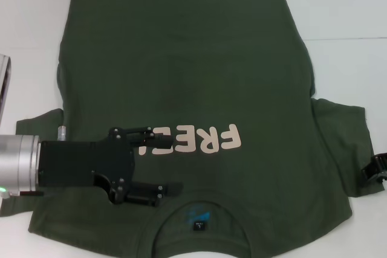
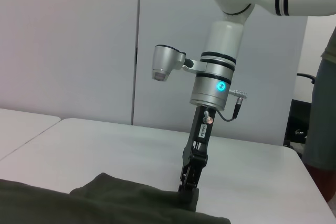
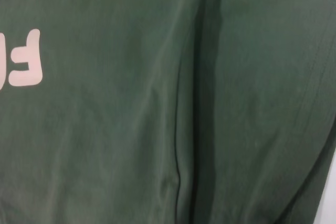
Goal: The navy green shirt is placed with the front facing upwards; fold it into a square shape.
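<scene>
Care is needed: left hand (image 1: 158, 164), fingers apart above the navy green shirt (image 1: 181, 46), should pinch one layer; right hand (image 2: 188, 188) grips the sleeve.

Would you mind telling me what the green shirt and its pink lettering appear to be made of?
The green shirt looks like soft matte knit, probably cotton: it creases gently and shows no sheen. The pink lettering looks like a flat, smooth print on the fabric, likely vinyl or ink.
</scene>
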### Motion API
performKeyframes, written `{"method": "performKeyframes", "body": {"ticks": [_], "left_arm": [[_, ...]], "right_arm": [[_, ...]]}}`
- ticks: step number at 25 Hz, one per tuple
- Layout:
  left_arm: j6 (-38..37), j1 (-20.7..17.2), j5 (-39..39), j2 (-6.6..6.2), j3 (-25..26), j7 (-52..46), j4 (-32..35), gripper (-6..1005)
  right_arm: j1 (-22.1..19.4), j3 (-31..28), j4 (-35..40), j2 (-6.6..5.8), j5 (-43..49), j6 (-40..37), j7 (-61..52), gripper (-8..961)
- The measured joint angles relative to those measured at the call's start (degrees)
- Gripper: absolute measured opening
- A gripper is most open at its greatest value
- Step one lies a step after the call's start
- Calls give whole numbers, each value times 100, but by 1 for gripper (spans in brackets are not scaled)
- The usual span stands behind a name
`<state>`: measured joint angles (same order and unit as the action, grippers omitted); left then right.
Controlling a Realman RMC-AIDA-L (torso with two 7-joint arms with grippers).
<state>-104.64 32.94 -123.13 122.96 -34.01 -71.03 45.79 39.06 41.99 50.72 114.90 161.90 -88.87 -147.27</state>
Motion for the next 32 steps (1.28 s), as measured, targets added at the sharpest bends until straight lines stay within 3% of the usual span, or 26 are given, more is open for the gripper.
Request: {"method": "performKeyframes", "body": {"ticks": [4, 10, 23, 32], "left_arm": [[4, 0, 0, 0, 0, 1, -1, 860], [17, 8, 0, 0, 0, 27, 0, 860], [85, 29, 0, 9, 0, 45, -62, 860], [85, 28, 22, 9, 0, 28, -61, 859]], "right_arm": [[8, 60, 2, -8, 0, 8, -15, 265], [12, 82, 6, -14, 0, 20, -16, 62], [-138, 46, 280, -147, 587, 650, 16, 14], [-161, 96, 284, -145, 598, 1313, 59, 15]]}}
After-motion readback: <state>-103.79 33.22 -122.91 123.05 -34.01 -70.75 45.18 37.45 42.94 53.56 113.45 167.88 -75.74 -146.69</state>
